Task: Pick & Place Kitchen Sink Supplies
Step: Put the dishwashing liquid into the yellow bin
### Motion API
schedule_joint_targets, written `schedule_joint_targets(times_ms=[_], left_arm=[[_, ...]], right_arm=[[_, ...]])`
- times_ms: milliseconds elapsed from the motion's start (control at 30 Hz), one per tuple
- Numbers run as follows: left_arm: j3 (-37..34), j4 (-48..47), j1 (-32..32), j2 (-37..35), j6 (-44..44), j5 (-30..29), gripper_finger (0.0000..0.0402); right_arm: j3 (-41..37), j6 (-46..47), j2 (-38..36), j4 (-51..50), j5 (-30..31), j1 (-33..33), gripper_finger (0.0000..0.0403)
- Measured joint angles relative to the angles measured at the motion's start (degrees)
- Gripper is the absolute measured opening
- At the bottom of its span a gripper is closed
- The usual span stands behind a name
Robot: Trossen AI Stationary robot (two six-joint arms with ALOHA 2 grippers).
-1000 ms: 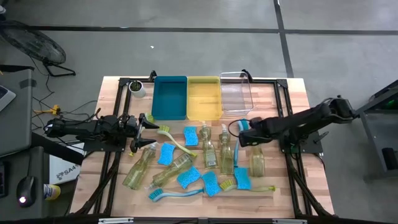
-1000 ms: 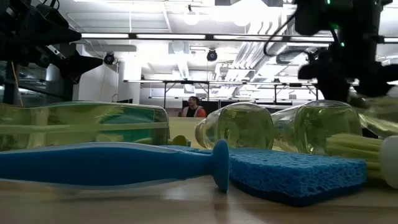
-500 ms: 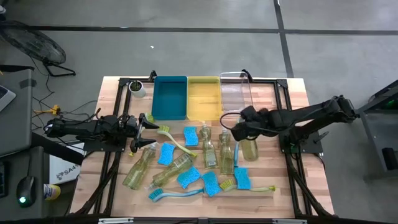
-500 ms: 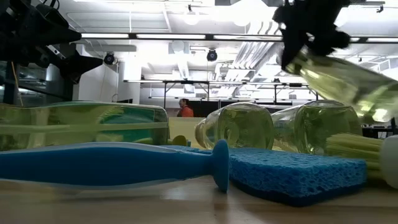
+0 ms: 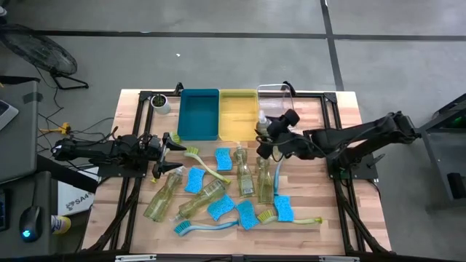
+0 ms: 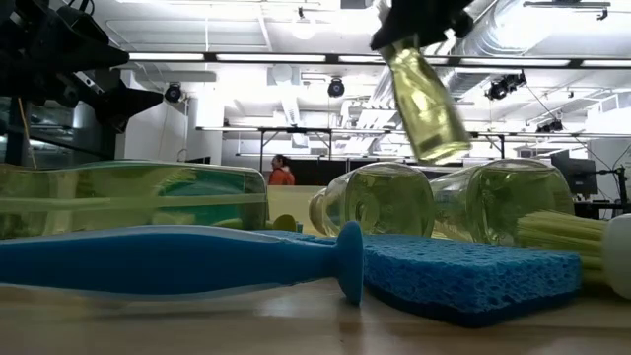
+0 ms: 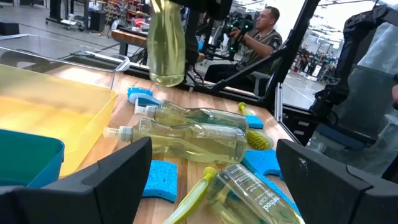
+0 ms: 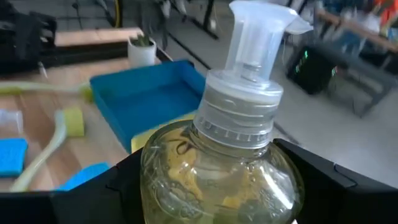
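Raised soap bottle [image 8: 214,168] in right hand [image 5: 271,140], now near yellow bin [image 5: 238,116]; label unreadable.

The right arm reaches from the three o'clock side of the table toward the centre, and its right gripper [image 5: 271,138] is raised above the tabletop with both fingers closed around the body of a soap bottle [image 6: 424,94], which hangs tilted in the air. The left arm lies low at nine o'clock, and the left gripper [image 5: 169,151] has its fingers spread wide and holds nothing.
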Motion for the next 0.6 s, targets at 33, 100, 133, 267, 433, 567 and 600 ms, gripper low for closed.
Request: schedule_joint_targets(times_ms=[33, 100, 133, 267, 433, 567, 600], left_arm=[[0.00, 0.01, 0.00, 0.00, 0.00, -0.01, 0.0340], [0.00, -0.01, 0.00, -0.02, 0.00, -0.01, 0.0340], [0.00, 0.00, 0.00, 0.00, 0.00, -0.01, 0.0340], [0.00, 0.01, 0.00, 0.00, 0.00, -0.01, 0.0340], [0.00, 0.01, 0.00, 0.00, 0.00, -0.01, 0.0340], [0.00, 0.01, 0.00, 0.00, 0.00, -0.01, 0.0340], [0.00, -0.01, 0.00, -0.01, 0.00, -0.01, 0.0340]], right_arm=[[-0.98, -2.37, 0.00, 3.14, -0.23, -0.20, 0.0273], [-3.37, -6.88, 0.00, 10.74, -1.10, -0.62, 0.0272], [-4.46, -8.71, 0.00, 14.85, -1.75, -0.85, 0.0272], [-8.23, -15.21, -0.02, 29.33, -3.28, -1.64, 0.0272], [-12.04, -18.14, -0.02, 38.97, -5.77, -3.67, 0.0272], [-14.46, -18.59, 0.16, 44.38, -6.30, -6.30, 0.0272], [-15.11, -19.39, 0.20, 46.06, -7.15, -7.06, 0.0272]])
